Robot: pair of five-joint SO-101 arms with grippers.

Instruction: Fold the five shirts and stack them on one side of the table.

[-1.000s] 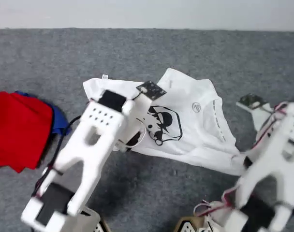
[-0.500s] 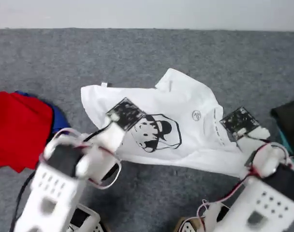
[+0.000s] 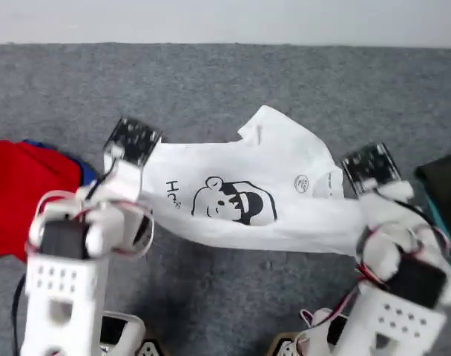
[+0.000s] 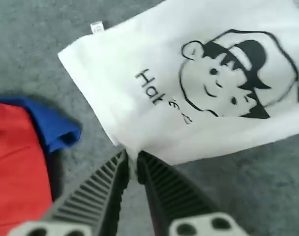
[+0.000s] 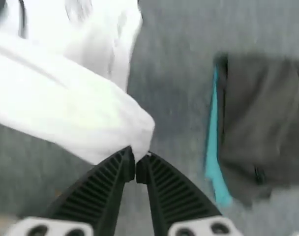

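Over grey carpet (image 3: 225, 81), left hand (image 4: 132, 158) and right hand (image 5: 135, 161) pinch white shirt (image 3: 285, 167) stretched between.

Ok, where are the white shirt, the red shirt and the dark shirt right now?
white shirt (image 3: 285, 159), high view, plain cloth near the printed face.
red shirt (image 3: 21, 196), high view, middle of the red cloth.
dark shirt (image 5: 260, 113), right wrist view, middle of its dark cloth.

Your table (image 3: 233, 81), covered in a grey, carpet-like fabric with a flecked nap, runs across the scene from left to right. At its far edge you see a pale wall (image 3: 225, 21) meeting the grey in one straight line.
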